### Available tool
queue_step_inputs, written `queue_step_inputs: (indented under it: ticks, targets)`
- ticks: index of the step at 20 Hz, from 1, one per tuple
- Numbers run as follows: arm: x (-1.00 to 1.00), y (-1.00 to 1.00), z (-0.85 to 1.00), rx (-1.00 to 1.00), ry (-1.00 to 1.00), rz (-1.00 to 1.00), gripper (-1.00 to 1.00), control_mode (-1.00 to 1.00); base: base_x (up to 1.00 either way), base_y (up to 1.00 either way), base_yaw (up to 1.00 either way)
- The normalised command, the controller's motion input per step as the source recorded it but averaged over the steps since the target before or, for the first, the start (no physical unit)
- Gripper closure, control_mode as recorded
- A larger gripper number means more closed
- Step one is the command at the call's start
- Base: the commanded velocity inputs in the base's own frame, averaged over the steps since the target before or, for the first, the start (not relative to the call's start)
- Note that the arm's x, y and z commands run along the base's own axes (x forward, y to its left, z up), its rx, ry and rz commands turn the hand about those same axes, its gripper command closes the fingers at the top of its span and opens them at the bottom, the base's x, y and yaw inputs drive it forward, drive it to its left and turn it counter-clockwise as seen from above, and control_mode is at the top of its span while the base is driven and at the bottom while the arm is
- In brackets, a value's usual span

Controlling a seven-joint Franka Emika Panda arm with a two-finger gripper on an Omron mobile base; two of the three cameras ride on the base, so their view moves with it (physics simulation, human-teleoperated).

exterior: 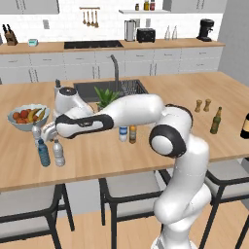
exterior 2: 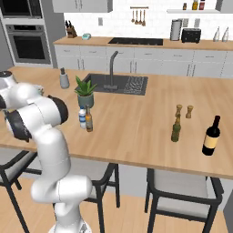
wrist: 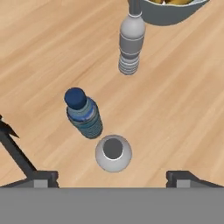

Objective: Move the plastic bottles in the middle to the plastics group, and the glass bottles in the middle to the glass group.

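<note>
Wooden surface (exterior: 146, 151) first: we've got the gripper (exterior: 39, 132) above the plastics group at its left end, fingers (wrist: 41, 177) spread wide & empty. Clear plastic bottle (wrist: 113, 152) stands directly below, just beside the blue-tinted bottle (wrist: 83, 113), looks released. We should lift straight up w/o clipping either cap. Labelled water bottle (exterior: 123, 133) & brown glass bottle (exterior: 133, 134) wait mid-surface.
</note>
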Motion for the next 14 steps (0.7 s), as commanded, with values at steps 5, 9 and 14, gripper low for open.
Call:
queue_step_inputs:
  ticks: [5,9,14]
  targets:
    - [-0.39,-0.86,0.24,0.00,-0.02,-0.15,-1.00,-1.00,0.00,0.00,0.00]
    - [-0.24,-0.98,0.18,0.00,-0.02,-0.13,-1.00,-1.00,0.00,0.00,0.00]
    - [-0.06,-0.94,0.18,0.01,-0.01,-0.05,-1.00,-1.00,0.00,0.00,0.00]
